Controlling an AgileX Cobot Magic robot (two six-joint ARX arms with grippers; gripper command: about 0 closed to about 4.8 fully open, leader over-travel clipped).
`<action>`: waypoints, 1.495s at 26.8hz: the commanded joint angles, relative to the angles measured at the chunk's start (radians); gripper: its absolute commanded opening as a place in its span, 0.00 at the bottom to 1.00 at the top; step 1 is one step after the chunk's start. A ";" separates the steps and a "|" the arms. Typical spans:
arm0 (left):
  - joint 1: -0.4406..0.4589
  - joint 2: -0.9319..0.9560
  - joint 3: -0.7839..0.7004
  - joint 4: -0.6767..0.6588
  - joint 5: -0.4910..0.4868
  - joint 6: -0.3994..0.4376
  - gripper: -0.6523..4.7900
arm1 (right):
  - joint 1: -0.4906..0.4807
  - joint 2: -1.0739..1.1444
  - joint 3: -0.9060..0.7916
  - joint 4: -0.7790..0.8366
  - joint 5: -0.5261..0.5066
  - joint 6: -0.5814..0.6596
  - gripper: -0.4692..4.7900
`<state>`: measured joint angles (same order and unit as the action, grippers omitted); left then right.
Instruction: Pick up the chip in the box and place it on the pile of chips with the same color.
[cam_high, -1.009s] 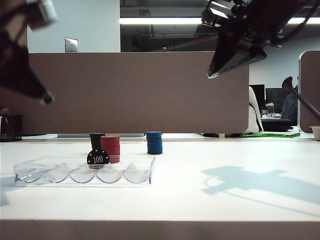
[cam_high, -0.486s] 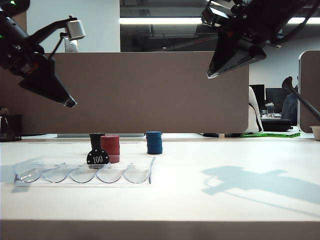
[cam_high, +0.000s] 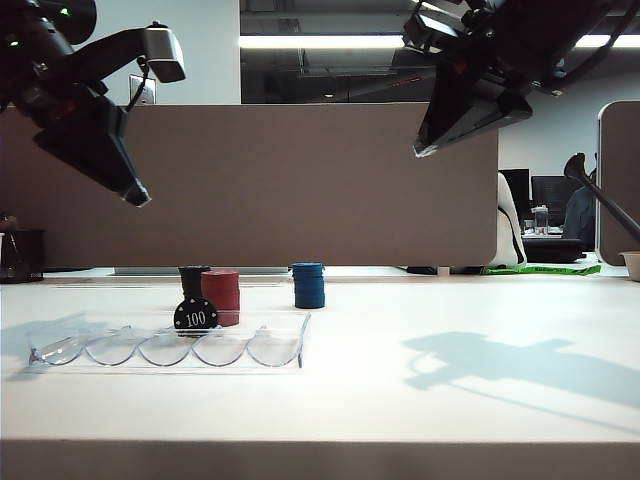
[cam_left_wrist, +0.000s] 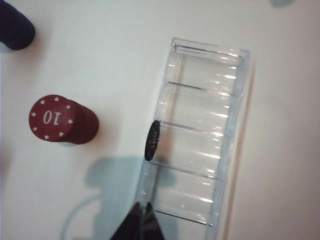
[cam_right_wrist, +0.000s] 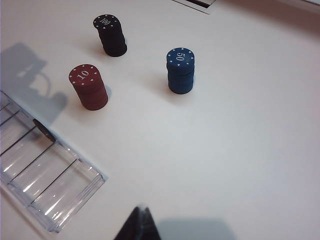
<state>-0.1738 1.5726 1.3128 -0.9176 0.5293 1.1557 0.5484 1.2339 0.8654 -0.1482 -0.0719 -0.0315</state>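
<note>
At the lower left of the exterior view, nearest the camera, you are looking at the box (cam_high: 170, 344), lying flat on the table (cam_high: 450, 400). The chip (cam_high: 196, 316) is standing on edge in it, at about the middle groove, its "100" face toward the camera. Nothing is touching it, so the pick is not yet done.

Just behind the box, left of centre, three stacks are waiting: the red stack (cam_high: 221, 297), the pile of black chips (cam_high: 192, 280) partly hidden behind it, and the blue stack (cam_high: 309, 285) a little to the right. The black pile is the one you are aiming for; the right wrist view is showing a "100" on its top.

High at the upper left, the left gripper (cam_high: 138, 197) is hanging well above the box, fingers pressed together, carrying nothing. In its wrist view the tips (cam_left_wrist: 142, 207) are pointing toward the chip.

At the upper right, the right gripper (cam_high: 424, 150) is parked high, also closed and empty, well apart from everything.

Judgement: descent, grasp, carry and placement are all remaining.
</note>
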 joint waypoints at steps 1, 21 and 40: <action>-0.013 0.034 0.019 -0.031 0.037 0.016 0.11 | 0.000 -0.004 0.002 0.010 -0.001 -0.003 0.08; -0.066 0.116 0.018 0.000 0.080 0.016 0.36 | 0.000 -0.003 -0.005 0.013 -0.001 -0.003 0.08; -0.069 0.193 0.018 0.060 0.082 0.014 0.41 | 0.000 -0.003 -0.006 0.014 0.000 -0.003 0.08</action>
<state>-0.2436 1.7618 1.3266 -0.8604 0.6010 1.1706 0.5484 1.2339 0.8570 -0.1474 -0.0719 -0.0315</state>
